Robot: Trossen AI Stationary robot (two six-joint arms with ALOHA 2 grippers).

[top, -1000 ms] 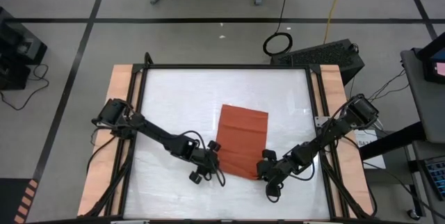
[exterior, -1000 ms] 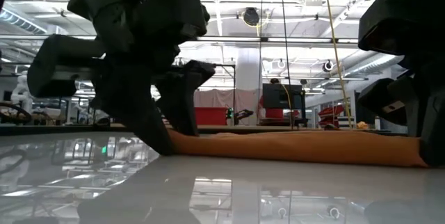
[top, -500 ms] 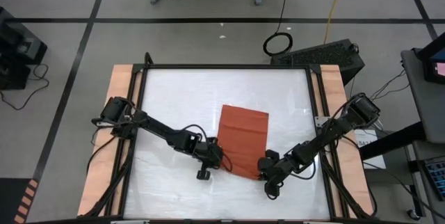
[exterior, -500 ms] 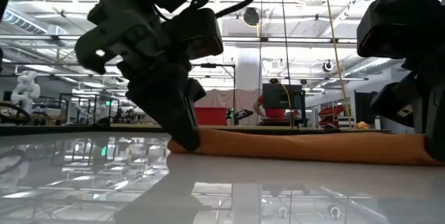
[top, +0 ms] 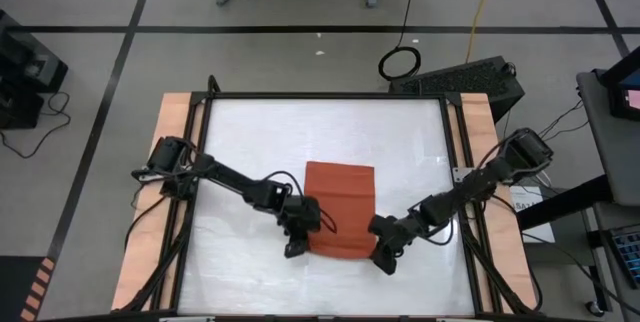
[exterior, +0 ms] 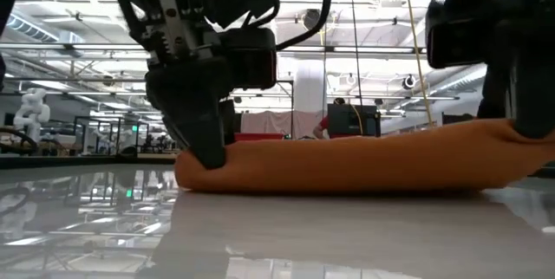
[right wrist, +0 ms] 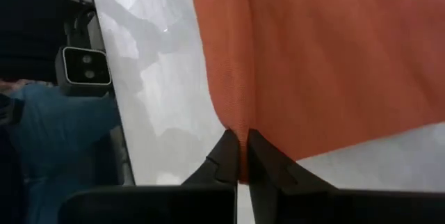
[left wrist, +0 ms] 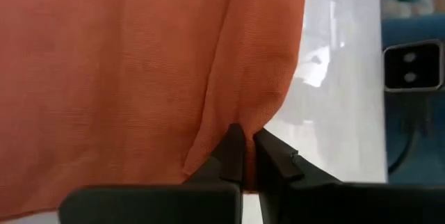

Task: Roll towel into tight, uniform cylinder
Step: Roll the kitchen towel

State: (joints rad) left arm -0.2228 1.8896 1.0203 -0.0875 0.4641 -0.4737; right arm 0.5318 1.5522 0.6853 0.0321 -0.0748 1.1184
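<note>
At bench (top: 250,132) centre: thin rust-orange rectangular towel (top: 338,194), near edge lifted | left gripper (top: 297,239) and right gripper (top: 383,255) jaws apparently clenched on its corners | risk: uneven travel skews the roll, shallow pinch slips.

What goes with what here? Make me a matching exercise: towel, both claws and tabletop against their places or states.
Things:
1. left claw
2. right claw
3. towel
4. tabletop

States:
A. white, glossy, bare at its far side
B. rust-orange, near edge lifted off the surface
C. pinching the towel's near corner on the high view's left
D. pinching the towel's near corner on the high view's right

Pairs: 1-C, 2-D, 3-B, 4-A
</note>
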